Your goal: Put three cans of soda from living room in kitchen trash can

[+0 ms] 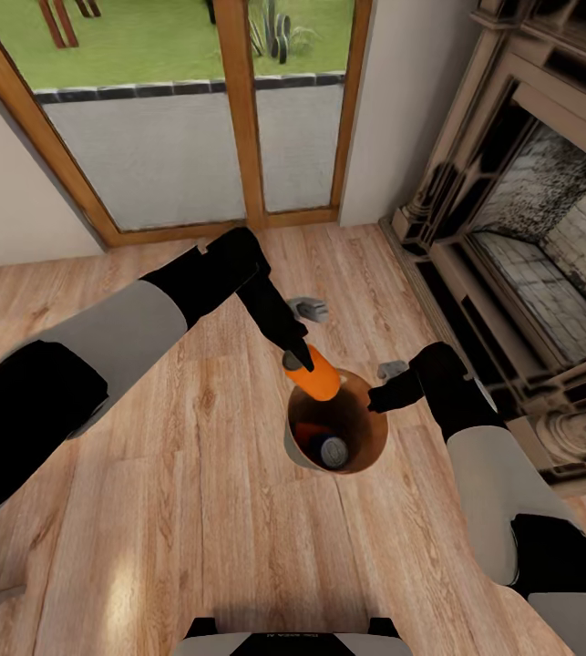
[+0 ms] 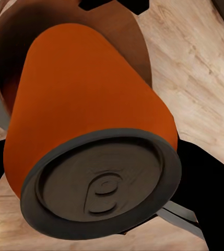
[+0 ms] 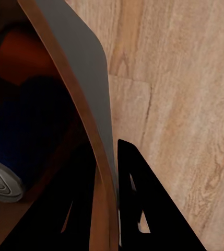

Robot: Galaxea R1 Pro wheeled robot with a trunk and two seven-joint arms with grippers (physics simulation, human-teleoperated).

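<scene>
My left gripper [image 1: 298, 361] is shut on an orange can of soda [image 1: 315, 377], tilted over the far rim of the tash can [image 1: 293, 446]. The left wrist view shows this can [image 2: 85, 104] close up, dark grey top toward the camera, with the bin's orange-brown inside [image 2: 130, 36] behind it. At the bottom of the bin lie a blue can [image 1: 334, 452] and another orange can [image 1: 308, 432]. My right gripper [image 1: 380, 398] is shut on the bin's right rim. In the right wrist view its fingers [image 3: 138, 209] straddle the wall [image 3: 85, 68], with the blue can [image 3: 28, 136] inside.
The bin stands on a wood floor [image 1: 192, 474]. A brick-and-stone fireplace [image 1: 529, 228] runs along the right. A wood-framed glass door [image 1: 238, 118] is ahead, with a lawn beyond. My base [image 1: 293, 640] sits at the near edge.
</scene>
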